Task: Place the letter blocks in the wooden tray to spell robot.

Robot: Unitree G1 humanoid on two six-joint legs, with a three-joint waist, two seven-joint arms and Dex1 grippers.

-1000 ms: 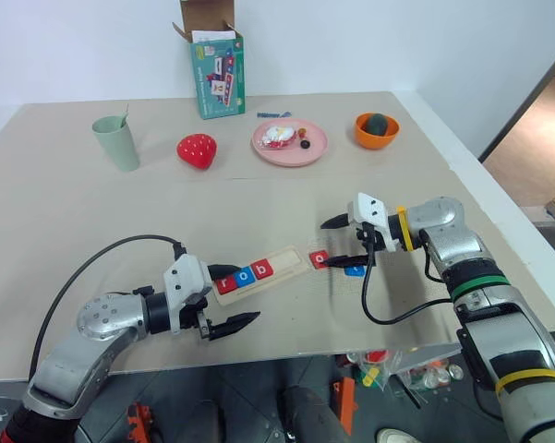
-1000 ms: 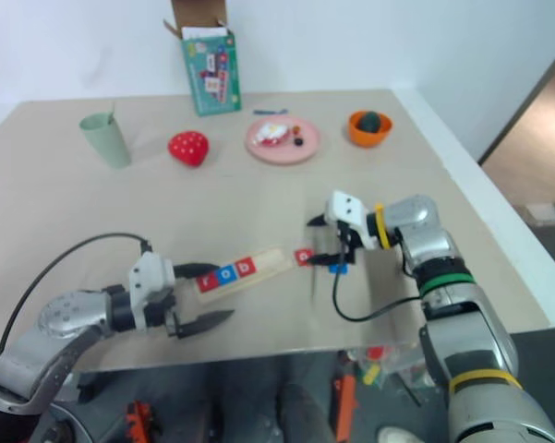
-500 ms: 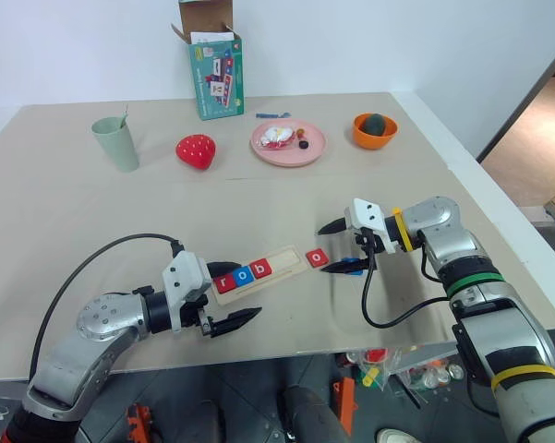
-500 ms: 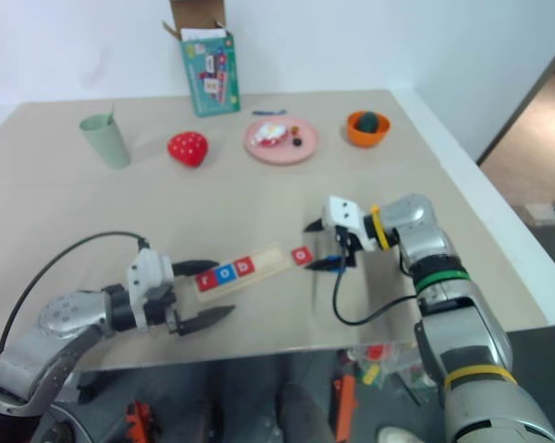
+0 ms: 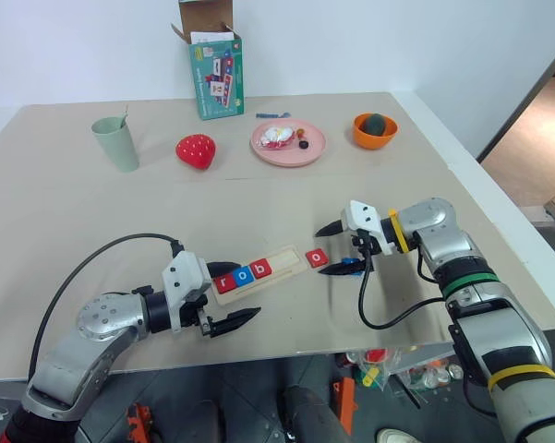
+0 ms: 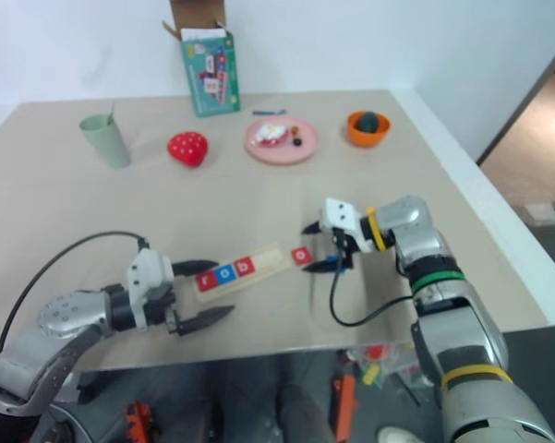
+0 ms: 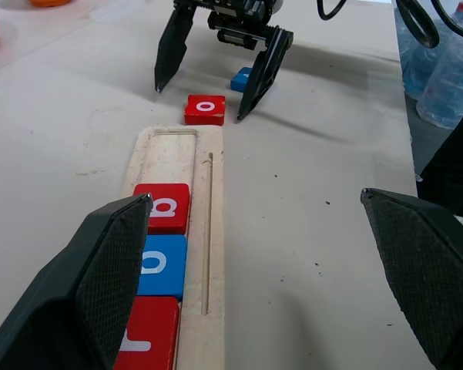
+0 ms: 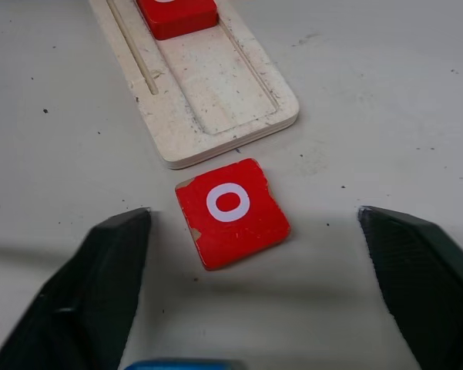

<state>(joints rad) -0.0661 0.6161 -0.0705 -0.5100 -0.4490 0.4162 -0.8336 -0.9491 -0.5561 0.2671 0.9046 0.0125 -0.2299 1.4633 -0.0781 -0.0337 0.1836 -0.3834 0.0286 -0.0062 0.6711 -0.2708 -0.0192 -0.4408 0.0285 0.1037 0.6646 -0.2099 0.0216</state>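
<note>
The wooden tray (image 5: 279,266) lies at the table's front centre, holding a red r (image 7: 146,347), a blue o (image 7: 160,264) and a red b (image 7: 163,208); its right end is bare. A red o tile (image 5: 318,257) lies flat on the table just past that end. My right gripper (image 5: 336,246) is open, its fingers standing either side of this tile without touching it. A blue tile (image 5: 354,269) lies by the near finger, its letter hidden. My left gripper (image 5: 231,295) is open at the tray's left end and holds nothing.
At the back stand a green cup (image 5: 116,143), a strawberry toy (image 5: 196,150), a pink plate (image 5: 289,143), an orange bowl (image 5: 376,130) and a teal box (image 5: 217,74). The table's right edge (image 5: 480,198) runs close behind my right arm.
</note>
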